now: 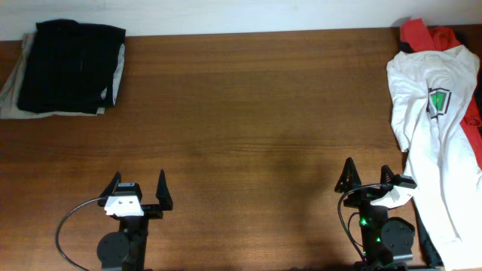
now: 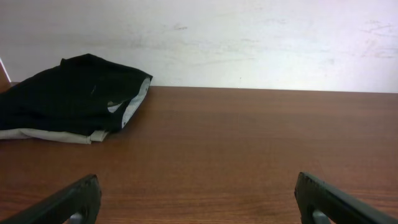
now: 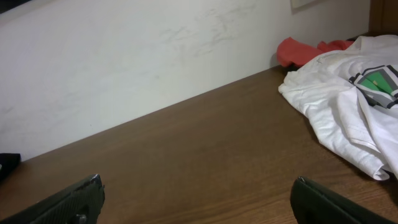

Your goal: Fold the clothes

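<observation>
The white T-shirt (image 1: pixel 437 128) with a green-and-white shield print lies crumpled along the table's right edge, partly hanging past the front. It also shows at the right of the right wrist view (image 3: pixel 348 106). My right gripper (image 1: pixel 367 175) is open and empty near the front edge, just left of the shirt's lower part; its fingers show in the right wrist view (image 3: pixel 199 199). My left gripper (image 1: pixel 138 184) is open and empty at the front left, far from the shirt; its fingers show in the left wrist view (image 2: pixel 199 199).
A stack of folded black garments (image 1: pixel 71 66) on a grey one sits at the back left, also in the left wrist view (image 2: pixel 68 96). A red shirt (image 1: pixel 425 34) lies under the white one at the back right. A white wall runs behind the wooden table (image 1: pixel 241 128).
</observation>
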